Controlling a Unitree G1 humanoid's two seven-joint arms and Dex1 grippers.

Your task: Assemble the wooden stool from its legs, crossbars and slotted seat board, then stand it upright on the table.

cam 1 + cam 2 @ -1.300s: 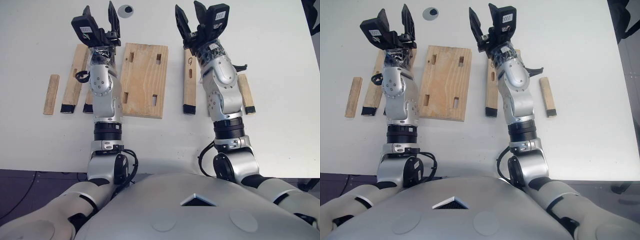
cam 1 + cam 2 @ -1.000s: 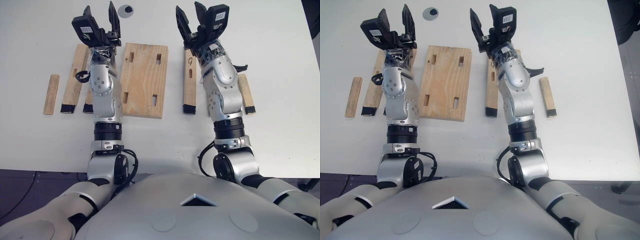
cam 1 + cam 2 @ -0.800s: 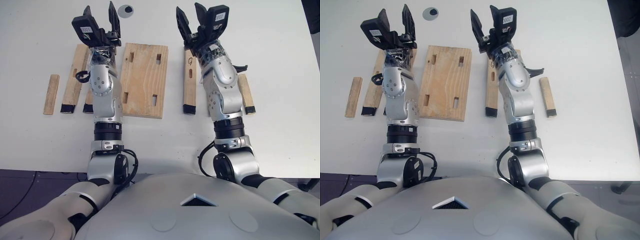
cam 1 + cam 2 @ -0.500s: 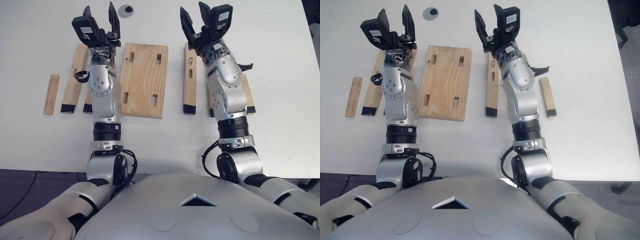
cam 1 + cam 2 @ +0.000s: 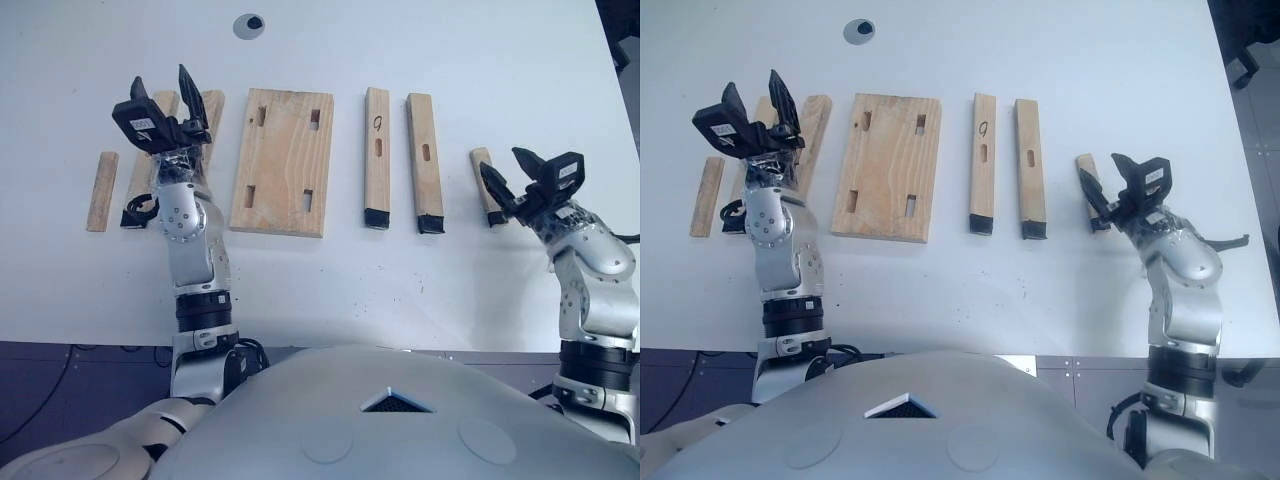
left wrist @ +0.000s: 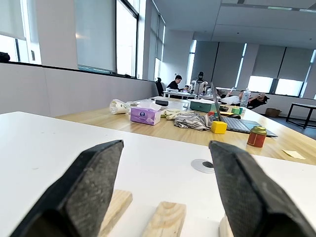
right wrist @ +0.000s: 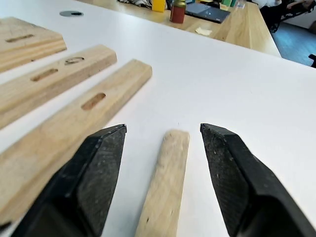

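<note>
- Nearest us, the right gripper (image 5: 502,162) has swung out to the right and drawn back. Its jaws stand apart on either side of the right crossbar (image 7: 165,187), with a gap on each side.
- The left gripper (image 5: 160,78) has pulled back too, jaws apart and empty above the left legs (image 5: 212,105). The left crossbar (image 5: 101,190) lies just beside them.
- The right legs (image 5: 376,155), earlier partly under the right arm, now lie uncovered beside the board (image 5: 282,160), which has stayed flat on the table (image 5: 500,60).

Right gripper (image 5: 1106,178), jaws apart, hovers over the rightmost crossbar (image 5: 1083,164).
</note>
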